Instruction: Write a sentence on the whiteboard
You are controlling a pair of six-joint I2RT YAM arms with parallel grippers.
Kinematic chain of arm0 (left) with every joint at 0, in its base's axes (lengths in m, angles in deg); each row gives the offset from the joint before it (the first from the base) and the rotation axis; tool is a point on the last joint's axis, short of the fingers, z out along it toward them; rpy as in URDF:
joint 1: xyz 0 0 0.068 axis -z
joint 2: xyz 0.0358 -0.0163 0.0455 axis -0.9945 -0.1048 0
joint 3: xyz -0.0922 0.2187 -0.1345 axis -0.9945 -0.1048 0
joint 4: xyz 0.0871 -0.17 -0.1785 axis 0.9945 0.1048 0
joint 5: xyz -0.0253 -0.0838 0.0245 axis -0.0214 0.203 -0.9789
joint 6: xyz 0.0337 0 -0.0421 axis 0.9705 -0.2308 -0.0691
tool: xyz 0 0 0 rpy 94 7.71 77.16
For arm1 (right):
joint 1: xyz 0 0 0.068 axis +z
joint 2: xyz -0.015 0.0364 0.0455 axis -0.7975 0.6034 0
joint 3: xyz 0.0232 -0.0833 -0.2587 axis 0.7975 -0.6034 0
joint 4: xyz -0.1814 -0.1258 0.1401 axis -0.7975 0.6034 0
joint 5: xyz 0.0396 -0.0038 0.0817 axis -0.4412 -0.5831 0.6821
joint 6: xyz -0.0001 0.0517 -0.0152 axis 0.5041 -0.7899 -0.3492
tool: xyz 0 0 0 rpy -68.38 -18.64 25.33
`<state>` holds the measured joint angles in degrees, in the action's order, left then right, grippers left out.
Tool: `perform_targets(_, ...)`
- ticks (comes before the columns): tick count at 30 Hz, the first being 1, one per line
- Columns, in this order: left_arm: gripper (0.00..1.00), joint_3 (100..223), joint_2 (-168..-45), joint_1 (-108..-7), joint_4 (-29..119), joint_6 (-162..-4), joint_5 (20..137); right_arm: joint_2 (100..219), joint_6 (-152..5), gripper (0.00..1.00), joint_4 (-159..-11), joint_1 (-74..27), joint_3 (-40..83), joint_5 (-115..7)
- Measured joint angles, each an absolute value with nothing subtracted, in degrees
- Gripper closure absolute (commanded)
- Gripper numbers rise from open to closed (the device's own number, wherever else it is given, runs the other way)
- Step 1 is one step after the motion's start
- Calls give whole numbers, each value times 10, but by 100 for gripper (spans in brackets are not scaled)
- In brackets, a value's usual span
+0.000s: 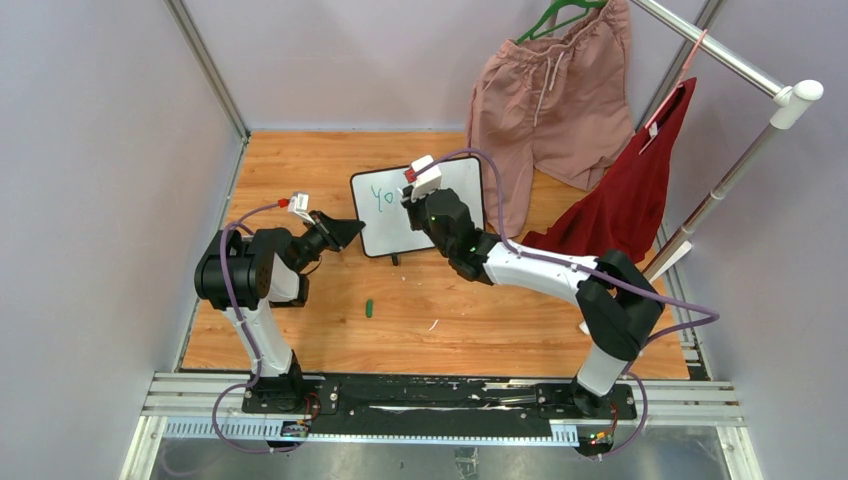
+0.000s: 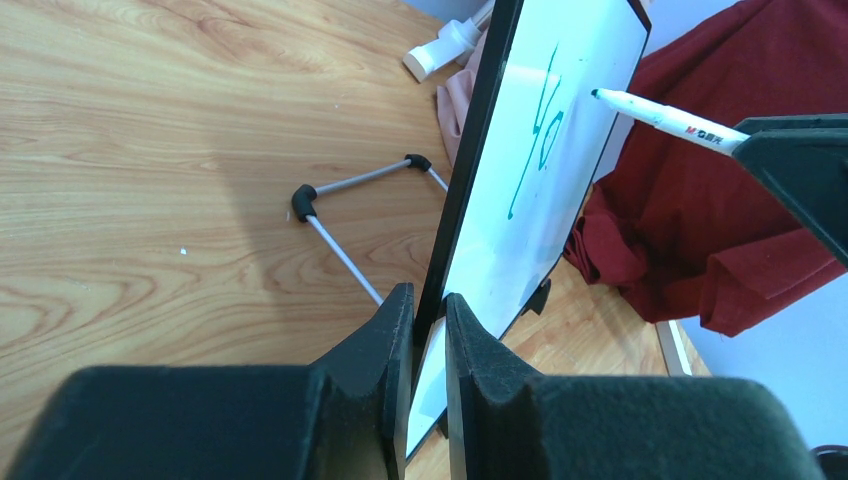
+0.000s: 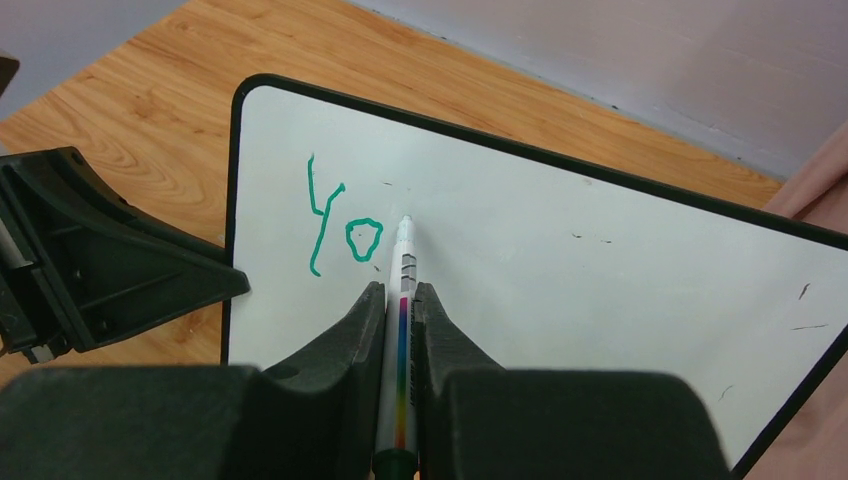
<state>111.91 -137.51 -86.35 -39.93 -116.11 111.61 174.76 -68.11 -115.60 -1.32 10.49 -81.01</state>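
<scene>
Whiteboard [image 3: 600,260] black-framed, green "Yo" [image 3: 345,235] written, left pincer [image 2: 428,300] clamping edge, right pincer [image 3: 400,292] gripping marker [image 3: 404,258]

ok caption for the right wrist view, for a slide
The right gripper holds a white marker pen to the black-framed whiteboard, beside green "Yo".

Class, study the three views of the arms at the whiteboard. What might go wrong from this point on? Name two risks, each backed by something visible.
1. The left gripper pinches only the whiteboard by its thin edge, and the board stands tilted on a wire stand. Pressure from the marker might pivot or tip it.
2. The right gripper holds the marker between narrow fingertips. It may slip or twist, leaving the sentence, so far "Yo", crooked.
</scene>
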Motion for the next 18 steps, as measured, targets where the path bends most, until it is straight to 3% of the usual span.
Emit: perform_targets(18, 100, 1119, -1375, -864, -399, -1161, 1116, 1764, -682, 100, -1150, -13, 112, -810)
